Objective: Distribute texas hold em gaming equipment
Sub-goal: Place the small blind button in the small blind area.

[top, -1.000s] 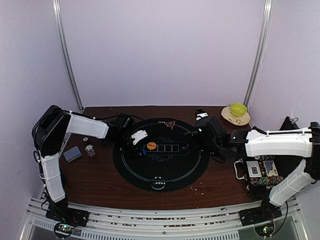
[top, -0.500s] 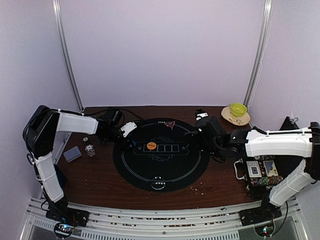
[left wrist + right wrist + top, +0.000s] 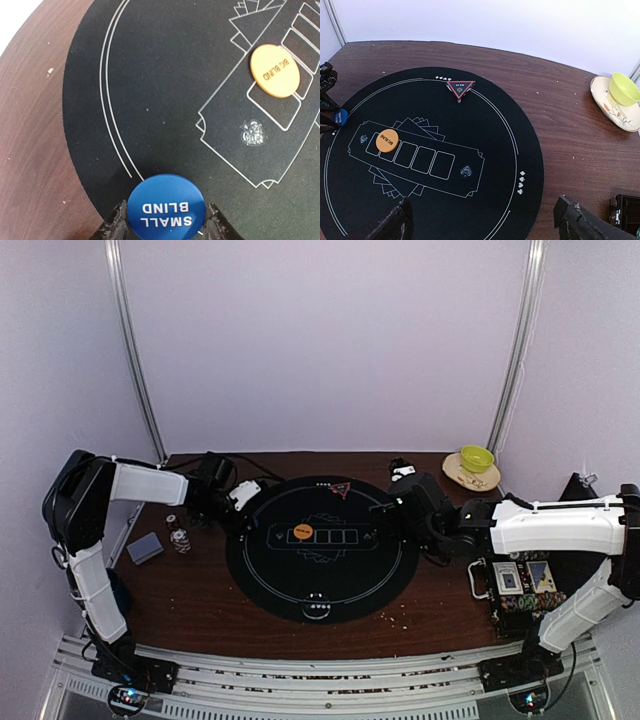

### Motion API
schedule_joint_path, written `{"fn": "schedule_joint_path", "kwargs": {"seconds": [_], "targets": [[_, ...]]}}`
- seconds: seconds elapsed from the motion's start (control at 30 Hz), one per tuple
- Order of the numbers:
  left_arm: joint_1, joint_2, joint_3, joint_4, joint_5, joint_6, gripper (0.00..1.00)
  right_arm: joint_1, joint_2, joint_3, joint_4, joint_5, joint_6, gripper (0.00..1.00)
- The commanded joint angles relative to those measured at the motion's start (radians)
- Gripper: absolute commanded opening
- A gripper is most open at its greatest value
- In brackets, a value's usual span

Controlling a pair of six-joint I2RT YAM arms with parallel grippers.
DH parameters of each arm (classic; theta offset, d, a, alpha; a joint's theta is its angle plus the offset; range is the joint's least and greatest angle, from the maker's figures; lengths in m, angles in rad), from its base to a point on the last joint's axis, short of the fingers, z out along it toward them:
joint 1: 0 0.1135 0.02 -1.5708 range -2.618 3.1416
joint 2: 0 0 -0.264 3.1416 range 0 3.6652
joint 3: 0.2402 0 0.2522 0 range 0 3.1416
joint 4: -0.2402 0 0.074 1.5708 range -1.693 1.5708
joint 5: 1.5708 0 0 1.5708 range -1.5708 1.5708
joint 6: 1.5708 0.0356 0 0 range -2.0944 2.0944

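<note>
Left gripper [image 3: 166, 227] pinches the blue disc [image 3: 166, 206] at the mat's [image 3: 165, 100] edge; right gripper [image 3: 485, 219] gapes wide.

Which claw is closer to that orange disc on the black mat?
Left. The left gripper, holding the blue disc, is at the mat edge left of the orange disc; the right gripper hangs open across the mat, farther off.

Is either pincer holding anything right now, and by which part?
The left pincer grips the blue SMALL BLIND disc flat, pinched at two opposite points of its rim. The right pincer is open and holds nothing.
</note>
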Motion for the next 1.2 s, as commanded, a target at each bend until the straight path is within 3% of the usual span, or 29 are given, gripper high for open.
{"fn": "schedule_joint_path", "kwargs": {"seconds": [0.0,0.73,0.9,1.03,1.17], "targets": [[0.008,-0.015,-0.026,0.007,-0.008,0.020,0.46,0.009,-0.024,-0.011,-0.005,0.030,-0.008,1.00],[0.011,0.018,-0.032,-0.018,-0.006,0.037,0.48,0.016,-0.004,-0.005,-0.006,0.040,-0.012,1.00],[0.012,0.016,-0.029,-0.017,-0.010,0.036,0.61,0.018,0.013,0.000,-0.006,0.041,-0.011,1.00],[0.011,0.008,-0.030,-0.019,-0.005,0.037,0.81,0.018,0.033,0.009,-0.004,0.039,-0.012,1.00],[0.013,-0.034,-0.036,-0.014,0.012,0.036,0.90,0.019,0.078,0.067,0.011,-0.009,-0.019,1.00]]}}
